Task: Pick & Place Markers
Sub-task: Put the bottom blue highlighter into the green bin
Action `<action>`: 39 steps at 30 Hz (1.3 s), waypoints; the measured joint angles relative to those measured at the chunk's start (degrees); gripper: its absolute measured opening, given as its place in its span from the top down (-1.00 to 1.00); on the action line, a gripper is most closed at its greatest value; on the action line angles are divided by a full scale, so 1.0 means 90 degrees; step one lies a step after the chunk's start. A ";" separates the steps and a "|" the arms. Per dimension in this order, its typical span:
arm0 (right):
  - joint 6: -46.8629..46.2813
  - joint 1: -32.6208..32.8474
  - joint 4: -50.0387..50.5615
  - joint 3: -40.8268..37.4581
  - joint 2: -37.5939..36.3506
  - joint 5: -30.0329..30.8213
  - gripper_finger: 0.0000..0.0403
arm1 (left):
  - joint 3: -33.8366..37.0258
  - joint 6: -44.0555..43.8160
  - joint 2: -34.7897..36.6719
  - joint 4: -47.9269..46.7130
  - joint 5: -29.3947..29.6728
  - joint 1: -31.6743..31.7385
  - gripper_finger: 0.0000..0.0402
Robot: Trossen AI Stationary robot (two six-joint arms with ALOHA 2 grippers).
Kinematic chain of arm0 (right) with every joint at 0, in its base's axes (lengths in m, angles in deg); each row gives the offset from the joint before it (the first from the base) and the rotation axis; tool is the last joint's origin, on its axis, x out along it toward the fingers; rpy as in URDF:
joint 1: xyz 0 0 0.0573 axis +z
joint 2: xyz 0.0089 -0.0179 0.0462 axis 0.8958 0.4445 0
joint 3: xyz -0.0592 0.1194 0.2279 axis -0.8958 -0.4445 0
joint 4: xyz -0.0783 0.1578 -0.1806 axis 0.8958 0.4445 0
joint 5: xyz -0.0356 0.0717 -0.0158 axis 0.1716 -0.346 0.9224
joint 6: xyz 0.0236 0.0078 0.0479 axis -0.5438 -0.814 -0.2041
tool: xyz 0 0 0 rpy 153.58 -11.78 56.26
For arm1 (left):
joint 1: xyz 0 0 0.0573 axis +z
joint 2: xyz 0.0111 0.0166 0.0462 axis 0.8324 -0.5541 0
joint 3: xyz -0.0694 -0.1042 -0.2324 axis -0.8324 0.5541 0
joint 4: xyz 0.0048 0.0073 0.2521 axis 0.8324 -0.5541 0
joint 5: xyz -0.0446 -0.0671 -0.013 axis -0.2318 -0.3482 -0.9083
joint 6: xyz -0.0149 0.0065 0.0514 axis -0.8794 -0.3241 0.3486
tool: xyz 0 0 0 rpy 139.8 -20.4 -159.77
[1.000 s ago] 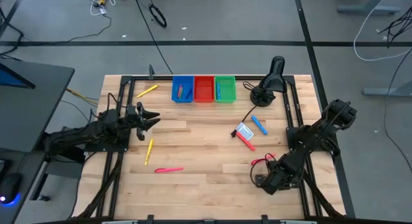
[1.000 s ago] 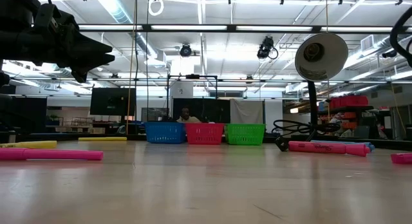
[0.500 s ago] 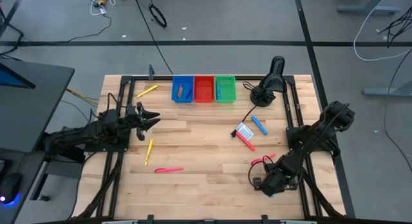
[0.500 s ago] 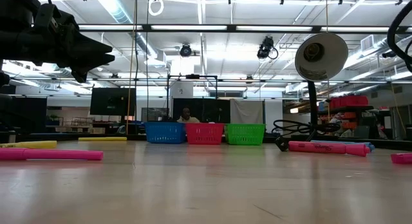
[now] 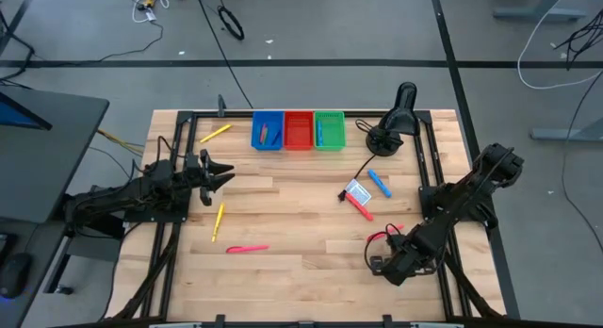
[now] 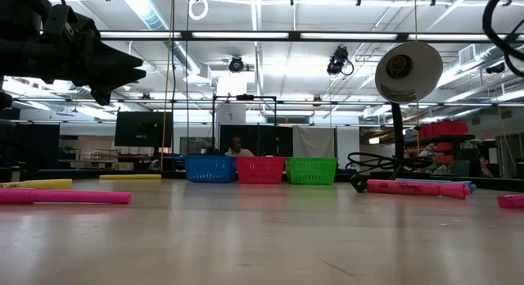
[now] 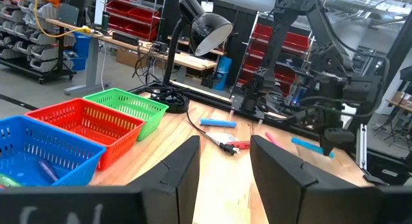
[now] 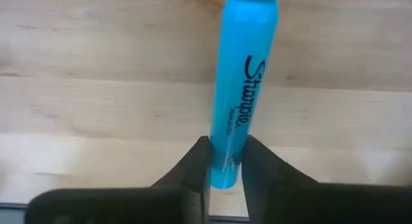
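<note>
Left side: your left gripper point(image 5: 222, 173) hovered above the table's left half, jaws parted with nothing between them. A yellow marker point(image 5: 216, 132) lay near the far left corner, a second yellow one point(image 5: 220, 220) just ahead of that gripper, and a pink marker point(image 5: 247, 248) nearer the front.

Centre, far edge: blue bin point(image 5: 267, 130) held what looked like an orange and a blue marker; red bin point(image 5: 299, 130) showed nothing I could make out; green bin point(image 5: 329, 129) held a blue one. So you had only a few sorted, and most remained on the table.

Right of centre: a blue marker point(image 5: 379, 184) and a red marker point(image 5: 359, 206) lay by the white card point(image 5: 356, 190), near the lamp point(image 5: 396, 115).

Right front: your right gripper point(image 8: 223, 167) was down low, jaws closed on a light-blue marker point(image 8: 244, 95), which looked to be just clear of the wood, already lifted by my reading. Another pink marker point(image 5: 387, 234) lay just beside that arm.
</note>
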 joint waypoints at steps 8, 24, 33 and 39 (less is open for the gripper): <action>0.0555 -0.0074 0.1256 0.0695 -0.0717 0.0275 0.73 | 0.0000 0.0000 -0.0002 0.0000 0.0000 -0.0002 0.29; 0.3156 -0.0746 0.4526 0.3745 -0.1044 0.0509 0.73 | -0.0001 0.0000 0.0000 0.0000 -0.0001 0.0000 0.29; 0.4003 -0.1060 0.4972 0.4837 -0.0985 0.0659 0.75 | -0.0002 0.0000 -0.0002 0.0000 0.0001 -0.0001 0.29; 0.4412 -0.1250 0.5054 0.5347 -0.0785 0.0611 0.79 | -0.0002 0.0000 0.0000 0.0000 0.0000 0.0000 0.29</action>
